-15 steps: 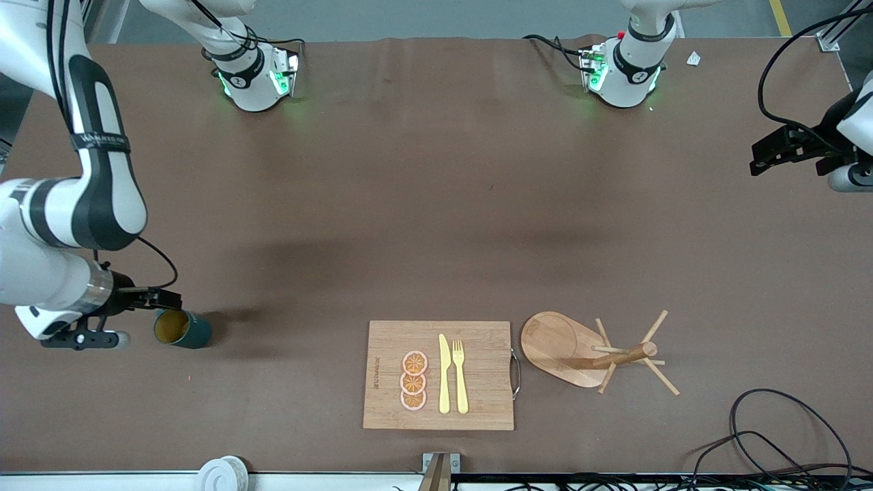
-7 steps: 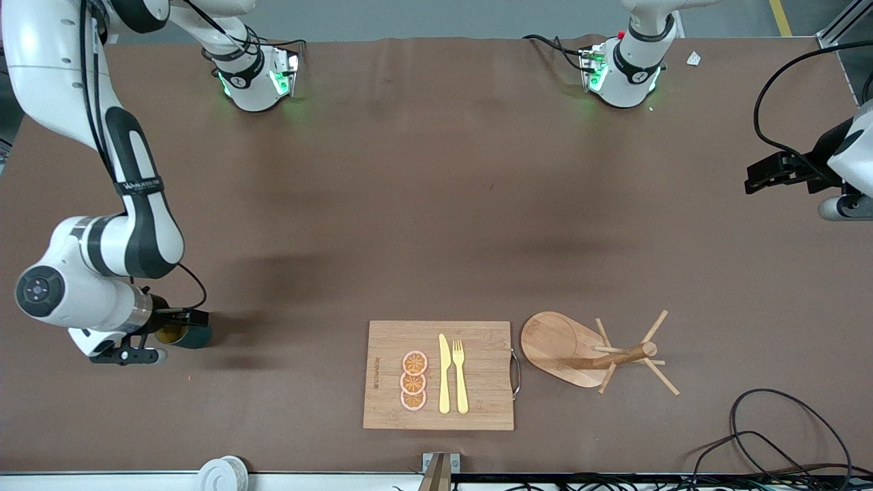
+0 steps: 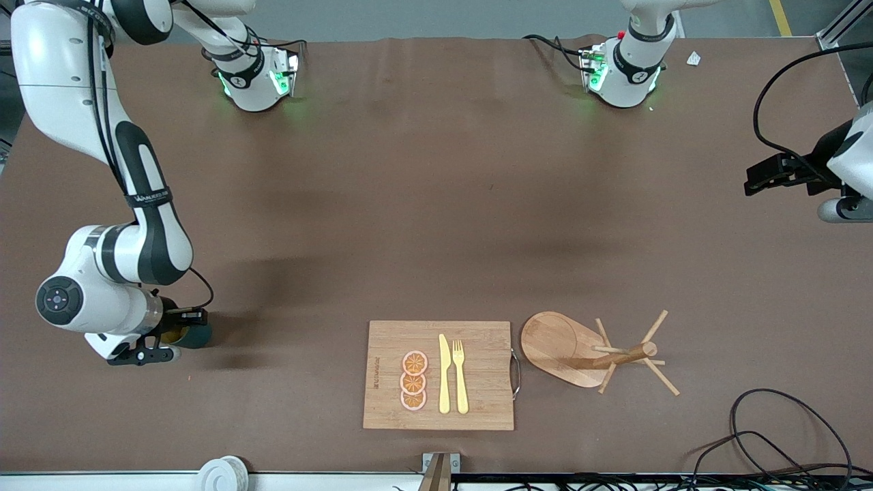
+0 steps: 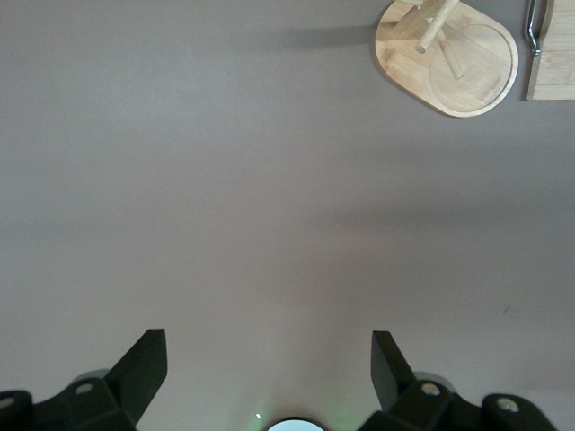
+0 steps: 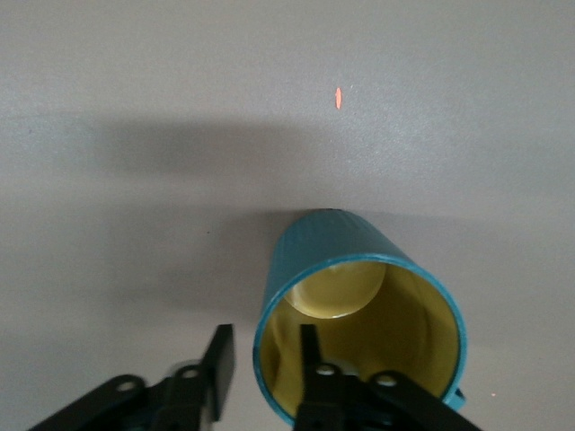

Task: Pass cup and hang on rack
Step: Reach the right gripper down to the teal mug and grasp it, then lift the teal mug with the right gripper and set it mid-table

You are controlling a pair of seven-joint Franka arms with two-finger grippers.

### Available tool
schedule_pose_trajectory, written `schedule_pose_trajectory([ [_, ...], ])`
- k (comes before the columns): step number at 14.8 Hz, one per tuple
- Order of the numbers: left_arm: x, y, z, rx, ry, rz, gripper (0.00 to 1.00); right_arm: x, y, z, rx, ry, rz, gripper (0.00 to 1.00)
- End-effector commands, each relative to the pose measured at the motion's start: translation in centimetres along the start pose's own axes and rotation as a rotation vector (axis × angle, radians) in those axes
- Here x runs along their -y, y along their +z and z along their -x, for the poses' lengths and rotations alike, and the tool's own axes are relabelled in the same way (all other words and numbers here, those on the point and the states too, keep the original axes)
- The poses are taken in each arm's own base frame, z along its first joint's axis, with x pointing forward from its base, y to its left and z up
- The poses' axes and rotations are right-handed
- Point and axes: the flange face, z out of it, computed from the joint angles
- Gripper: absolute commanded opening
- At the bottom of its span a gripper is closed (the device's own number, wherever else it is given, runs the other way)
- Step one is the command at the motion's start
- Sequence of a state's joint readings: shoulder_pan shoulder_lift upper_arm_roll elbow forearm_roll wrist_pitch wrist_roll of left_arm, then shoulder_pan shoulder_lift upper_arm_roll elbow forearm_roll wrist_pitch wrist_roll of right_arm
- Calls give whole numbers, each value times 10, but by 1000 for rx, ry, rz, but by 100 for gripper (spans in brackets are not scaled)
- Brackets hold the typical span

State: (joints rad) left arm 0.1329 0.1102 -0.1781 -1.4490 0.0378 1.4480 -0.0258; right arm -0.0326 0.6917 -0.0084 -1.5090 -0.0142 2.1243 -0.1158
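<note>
Across the brown table (image 3: 436, 204), the biggest item is the rectangular bamboo cutting board (image 3: 389, 341), near the front camera, carrying three orange slices (image 3: 413, 381), a pale yellow knife (image 3: 444, 375) and a fork (image 3: 460, 375). Just beside it, toward the left arm's end, stands the light wooden mug rack (image 3: 559, 344) with its oval base, round post and thin angled pegs; the left wrist view shows it too (image 4: 458, 63).

Well apart from both, at the right arm's end, the small dark teal ribbed cup (image 3: 198, 335) stands upright on the table, mustard-yellow inside facing the right wrist camera (image 5: 359, 296).

The right gripper (image 3: 179, 326) is down at the cup's mouth, one finger inside the rim and the other (image 5: 218, 359) outside, jaws narrowed around the wall; whether they pinch it cannot be told.

The left gripper (image 4: 268, 359) waits, raised over bare table at the left arm's end, jaws spread wide and holding nothing.
</note>
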Motion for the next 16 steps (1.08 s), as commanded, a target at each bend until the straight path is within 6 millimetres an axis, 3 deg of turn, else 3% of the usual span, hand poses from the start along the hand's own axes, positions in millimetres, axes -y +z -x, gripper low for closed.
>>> schedule_pose_trajectory([
  [1, 2, -5, 1, -8, 11, 2, 100, -4, -6, -1, -9, -34, 21, 0],
  [4, 0, -7, 1, -11, 17, 3, 100, 6, -20, -8, -34, -89, 32, 0],
  [6, -4, -16, 2, -33, 27, 5, 100, 35, -57, -22, -83, -128, 37, 0],
  [8, -8, -17, 2, -33, 34, 11, 100, 72, -78, -24, -55, -163, 24, 0],
  [10, -11, -14, 1, -28, 36, 31, 100, 125, -105, -22, -46, -215, 3, 1],
  [12, -14, -14, 1, -28, 29, 37, 100, 186, -112, -12, -19, -192, -44, 1],
  [16, -9, -19, 4, -32, 29, 39, 100, 348, -114, 29, -2, -122, -90, 1],
])
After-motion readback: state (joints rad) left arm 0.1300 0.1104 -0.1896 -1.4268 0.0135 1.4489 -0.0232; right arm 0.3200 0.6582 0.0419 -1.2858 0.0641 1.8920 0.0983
